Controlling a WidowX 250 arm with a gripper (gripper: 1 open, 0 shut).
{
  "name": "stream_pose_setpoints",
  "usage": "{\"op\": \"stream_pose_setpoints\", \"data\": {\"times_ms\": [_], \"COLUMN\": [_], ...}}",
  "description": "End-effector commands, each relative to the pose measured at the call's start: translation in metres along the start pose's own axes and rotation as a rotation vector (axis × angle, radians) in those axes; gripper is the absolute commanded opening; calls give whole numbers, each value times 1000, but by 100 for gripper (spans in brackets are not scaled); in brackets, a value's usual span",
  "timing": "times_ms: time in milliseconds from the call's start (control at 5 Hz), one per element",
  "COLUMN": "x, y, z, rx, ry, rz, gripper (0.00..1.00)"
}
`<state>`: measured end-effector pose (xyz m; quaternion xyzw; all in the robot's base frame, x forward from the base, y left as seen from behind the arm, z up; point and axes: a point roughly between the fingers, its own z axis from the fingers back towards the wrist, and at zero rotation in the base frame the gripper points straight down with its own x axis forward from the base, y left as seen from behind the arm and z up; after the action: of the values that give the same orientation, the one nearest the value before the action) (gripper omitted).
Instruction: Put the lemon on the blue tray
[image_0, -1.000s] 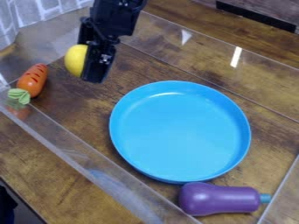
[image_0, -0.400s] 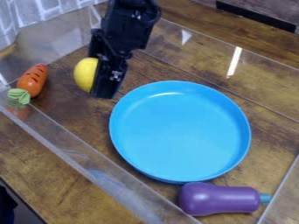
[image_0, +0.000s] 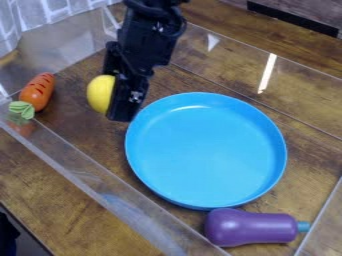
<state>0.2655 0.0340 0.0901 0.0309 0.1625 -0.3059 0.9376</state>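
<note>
One smooth, bright-yellow oval toy lemon (image_0: 100, 93) is in the grip of the black end effector (image_0: 112, 97), at the upper left of the view. The dark finger on its right side lies against it; the other side of the grip is mostly hidden, so how firmly the fruit is seated cannot be told. Its height above the wooden bench (image_0: 80, 141) is also hard to judge from this single angle.

The large round bright-blue plastic tray (image_0: 206, 150), with its shallow raised rim, lies to the right of the lemon and lower in the view. The fruit is outside that rim, near its upper left side, so the placing is not yet done. I judge the step in hand to be the carry: the grasp looks made, the release remains.

Next, the arm should take the lemon rightward and toward the bottom of the view, high enough to pass the rim, until it is well over the flat middle. Then it should lower the fruit close to the surface before the fingers part, since a smooth oval may roll if dropped.

Farther out, the orange toy carrot with a green top (image_0: 36, 94) lies left of the lemon, and the glossy purple toy eggplant (image_0: 250, 227) lies just beside the tray's lower right side. Neither needs handling.
</note>
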Motion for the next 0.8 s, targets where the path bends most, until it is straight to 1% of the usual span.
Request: {"op": "stream_pose_setpoints", "data": {"times_ms": [0,200,600], "x": [5,8,8], "y": [-4,-2,8], "z": [15,10,-9], "rx": [41,40,26], "ry": [-56,-62,-80], "rz": [-6,-6,18], "gripper": [0,0,0]}}
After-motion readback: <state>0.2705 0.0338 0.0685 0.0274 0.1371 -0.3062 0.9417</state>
